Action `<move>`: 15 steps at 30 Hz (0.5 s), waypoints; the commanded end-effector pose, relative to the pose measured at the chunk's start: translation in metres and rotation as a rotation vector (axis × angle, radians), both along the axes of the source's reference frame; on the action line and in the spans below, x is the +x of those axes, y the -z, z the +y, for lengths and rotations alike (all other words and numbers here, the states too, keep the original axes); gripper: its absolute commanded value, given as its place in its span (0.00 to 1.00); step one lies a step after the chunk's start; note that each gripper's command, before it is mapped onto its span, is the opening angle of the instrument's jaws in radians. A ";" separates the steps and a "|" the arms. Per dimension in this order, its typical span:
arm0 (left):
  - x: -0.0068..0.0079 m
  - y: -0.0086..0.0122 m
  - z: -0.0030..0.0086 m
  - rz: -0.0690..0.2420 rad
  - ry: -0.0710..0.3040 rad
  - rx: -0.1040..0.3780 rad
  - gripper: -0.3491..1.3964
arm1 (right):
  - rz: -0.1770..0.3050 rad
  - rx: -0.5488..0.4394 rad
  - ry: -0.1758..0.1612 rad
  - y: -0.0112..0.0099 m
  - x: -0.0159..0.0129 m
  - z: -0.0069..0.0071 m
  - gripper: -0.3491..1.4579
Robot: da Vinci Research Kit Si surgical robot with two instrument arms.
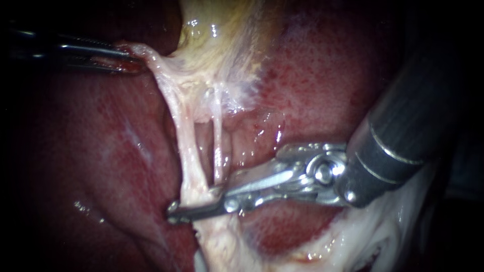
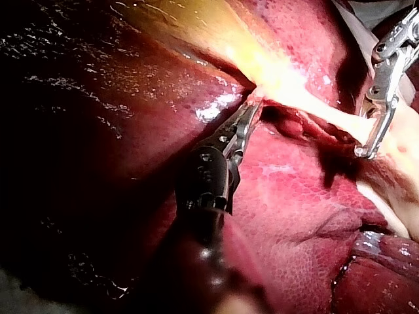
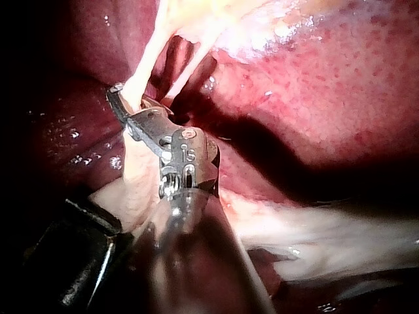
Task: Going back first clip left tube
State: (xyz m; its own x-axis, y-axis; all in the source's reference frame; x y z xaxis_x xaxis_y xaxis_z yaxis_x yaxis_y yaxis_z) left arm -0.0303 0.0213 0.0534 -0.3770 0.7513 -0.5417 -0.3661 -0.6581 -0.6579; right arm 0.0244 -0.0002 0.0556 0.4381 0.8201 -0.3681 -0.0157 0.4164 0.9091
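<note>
At far left in endoscope view: left instrument point(image 1: 128, 58), shaft in from left edge, end effector clamped tight on pale tissue point(image 1: 147, 59) at lower edge of gallbladder point(image 1: 222, 45). Both jaws on it, no gap showing, tissue drawn taut toward left.

Below gallbladder, two strands running down over liver point(image 1: 91, 151):
- left tube point(image 1: 187, 146): thicker, pale, stretched from the gripped tissue down to near centre.
- right tube point(image 1: 218, 146): thin, just beside it on the right, apart from it for most of its length.

From right: right instrument point(image 1: 191, 210), dark shaft in from upper right, metal wrist near centre-right, end effector reaching left across low end of left tube. Slightly open, narrow gap btw jaws, left tube lying in that gap. One jaw tip poking out past tube on its left side. Can't tell if both jaws touch the tube.

Left wrist view: left instrument point(image 2: 245, 121) closed on pale tissue where gallbladder point(image 2: 196, 26) meets liver point(image 2: 294, 196). Right instrument point(image 2: 370, 147) ahead and to the side, slim gap visible btw its jaws, pale strand running to them.

Right wrist view: right instrument point(image 3: 127, 104) w/ hooked jaw tip on far side of left tube point(image 3: 147, 62), other jaw on near side. Right tube point(image 3: 190, 69) just beyond, outside the jaws. Liver point(image 3: 327, 85) beside.
</note>
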 end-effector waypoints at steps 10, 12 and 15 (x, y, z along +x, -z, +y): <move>0.0000 0.0001 0.0000 0.000 0.000 0.000 0.00 | 0.026 -0.119 -0.009 -0.0023 0.0015 -0.0001 0.44; 0.0000 0.0001 0.0000 0.000 0.000 0.000 0.00 | 0.024 -0.151 -0.020 -0.0033 0.0015 -0.0001 0.45; 0.0000 0.0001 0.0000 0.000 0.000 0.000 0.00 | 0.006 -0.235 -0.067 -0.0045 0.0010 0.0001 0.47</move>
